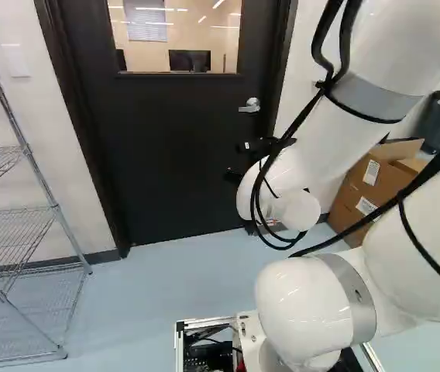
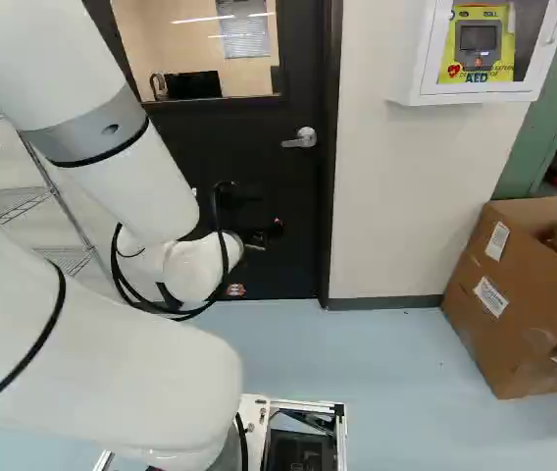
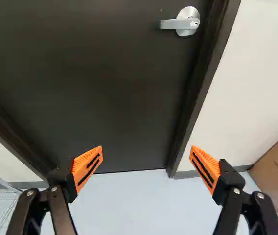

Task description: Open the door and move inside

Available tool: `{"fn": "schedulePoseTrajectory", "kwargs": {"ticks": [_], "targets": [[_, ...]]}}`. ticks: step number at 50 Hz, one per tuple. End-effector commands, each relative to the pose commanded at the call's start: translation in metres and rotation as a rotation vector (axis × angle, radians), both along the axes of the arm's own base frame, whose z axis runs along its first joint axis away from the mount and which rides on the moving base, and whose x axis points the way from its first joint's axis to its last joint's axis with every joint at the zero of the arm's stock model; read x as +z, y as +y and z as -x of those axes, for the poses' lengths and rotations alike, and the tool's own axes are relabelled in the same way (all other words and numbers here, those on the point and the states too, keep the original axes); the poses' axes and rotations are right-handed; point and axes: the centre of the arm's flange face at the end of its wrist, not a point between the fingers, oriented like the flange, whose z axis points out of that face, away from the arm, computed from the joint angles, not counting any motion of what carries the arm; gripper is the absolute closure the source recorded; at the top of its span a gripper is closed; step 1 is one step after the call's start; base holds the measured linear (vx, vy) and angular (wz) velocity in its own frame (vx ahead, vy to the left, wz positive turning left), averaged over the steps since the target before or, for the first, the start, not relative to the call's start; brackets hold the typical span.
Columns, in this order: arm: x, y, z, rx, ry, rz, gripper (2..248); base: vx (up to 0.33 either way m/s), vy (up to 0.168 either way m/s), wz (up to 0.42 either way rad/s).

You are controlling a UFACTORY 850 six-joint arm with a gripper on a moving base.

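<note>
Door (image 3: pixel 95 73) ahead of the arm, shut in its dark frame (image 3: pixel 203 73). Probably heavy and rigid, perhaps with a closer pushing back; swing direction I cannot tell. Lever handle (image 3: pixel 171 24) high on the door, near the frame on the wall-and-cardboard-box side. It should be stiff, sprung and a bit slippery (smooth metal, by the look of it). Best hold: the free end of the lever, one pad above, one below, then press down; gripping near the pivot would give poor leverage.

Tool (image 3: pixel 146 149) spread wide, orange pads (image 3: pixel 86 167) well apart, nothing held; it stands lower than the lever and off it.

Looks: flat, near-black, plain face; glazed window (image 1: pixel 177 35) in the upper part; lever silvery, straight, on a round plate (image 3: pixel 187 11).
</note>
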Motion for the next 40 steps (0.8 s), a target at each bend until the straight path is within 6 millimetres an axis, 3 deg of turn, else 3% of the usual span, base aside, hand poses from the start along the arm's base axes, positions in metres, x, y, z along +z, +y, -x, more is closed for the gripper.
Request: {"fn": "schedulePoseTrajectory", "kwargs": {"ticks": [40], "targets": [[0.0, 0.0, 0.0, 0.0, 0.0, 0.0, 3, 0.142, -0.001, -0.016]]}}
